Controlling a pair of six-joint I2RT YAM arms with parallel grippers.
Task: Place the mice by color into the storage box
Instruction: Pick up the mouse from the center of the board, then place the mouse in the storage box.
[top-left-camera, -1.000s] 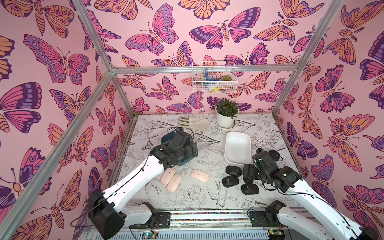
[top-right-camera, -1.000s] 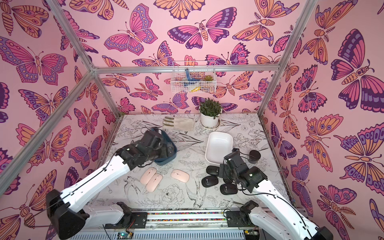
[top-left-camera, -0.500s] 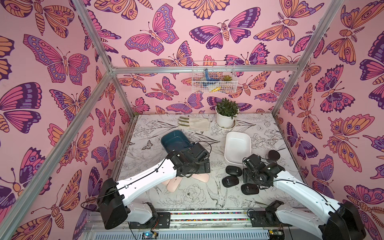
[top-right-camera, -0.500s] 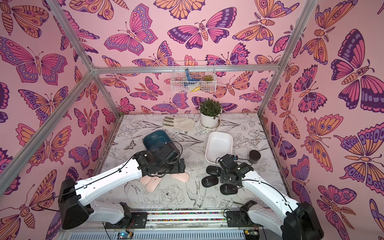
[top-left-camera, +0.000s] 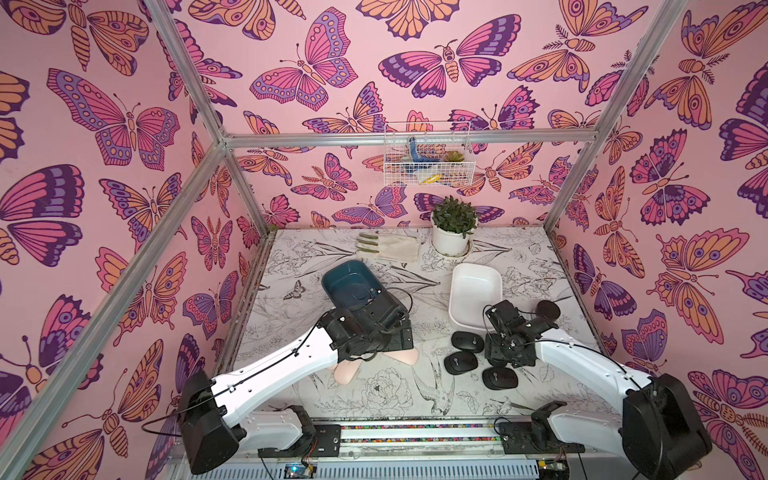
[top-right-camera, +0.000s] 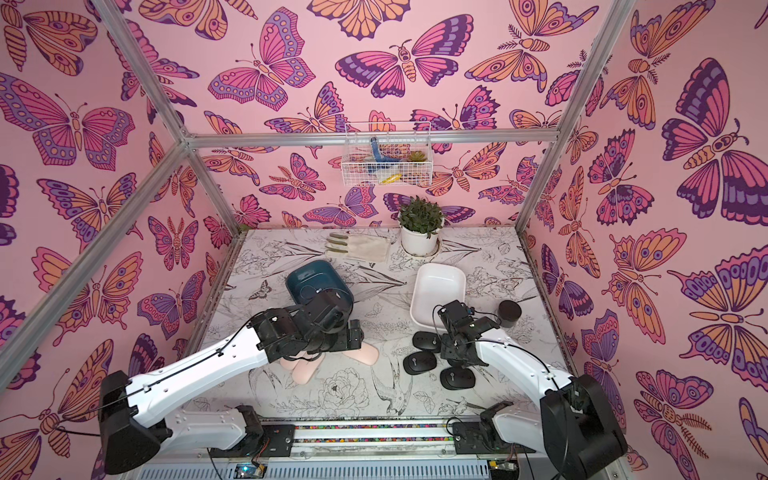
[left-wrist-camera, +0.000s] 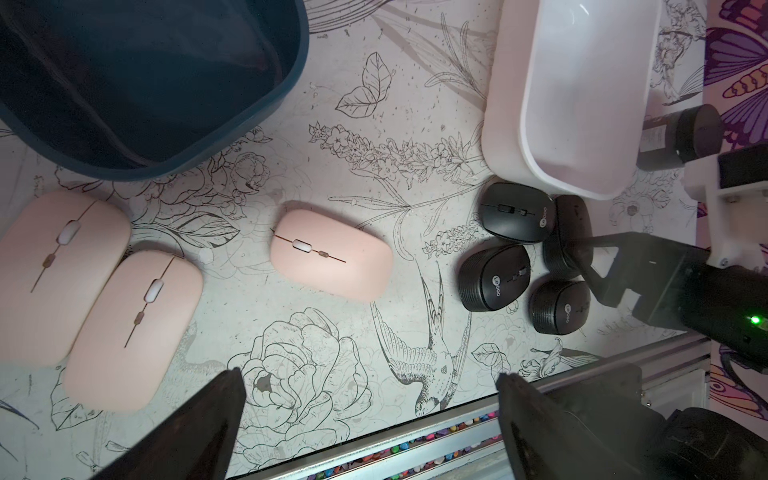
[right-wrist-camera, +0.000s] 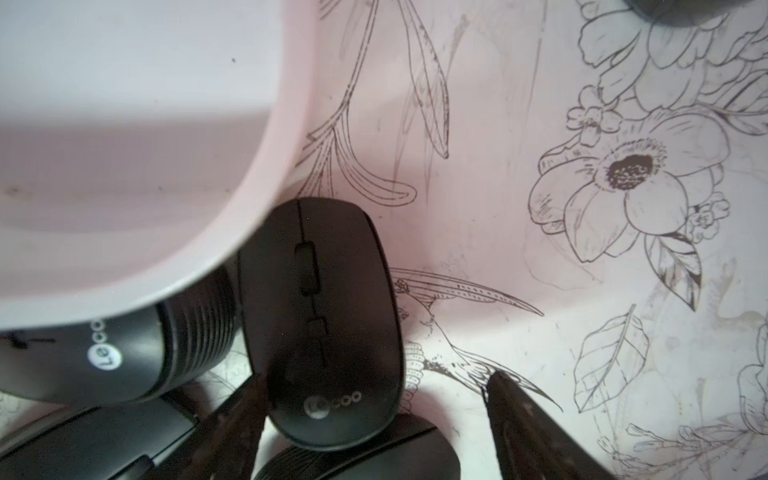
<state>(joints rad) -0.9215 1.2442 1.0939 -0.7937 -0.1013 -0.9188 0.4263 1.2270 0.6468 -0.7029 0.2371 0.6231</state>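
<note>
Three pale-pink mice lie on the table: one alone (left-wrist-camera: 332, 253) and two side by side (left-wrist-camera: 133, 324), (left-wrist-camera: 50, 270). My left gripper (left-wrist-camera: 368, 374) hangs open above them with nothing between its fingers, and in both top views it covers most of them (top-left-camera: 347, 372). Several black mice (top-left-camera: 459, 363) cluster beside the white storage box (top-left-camera: 473, 286). My right gripper (right-wrist-camera: 376, 376) is open and low over that cluster. Its fingers stand on either side of one black mouse (right-wrist-camera: 328, 316), one finger close to it and one apart. The blue storage box (top-left-camera: 345, 282) is empty.
A black cylinder (top-left-camera: 546, 309) stands just right of my right wrist. At the back are a potted plant (top-left-camera: 453, 232) and a glove (top-left-camera: 390, 247), with a wire basket (top-left-camera: 428, 158) on the wall. A metal rail (left-wrist-camera: 415, 440) runs along the front edge.
My left arm has swung from over the blue box to above the pink mice near the front. My right gripper has come down onto the black mice and its jaws have narrowed a little.
</note>
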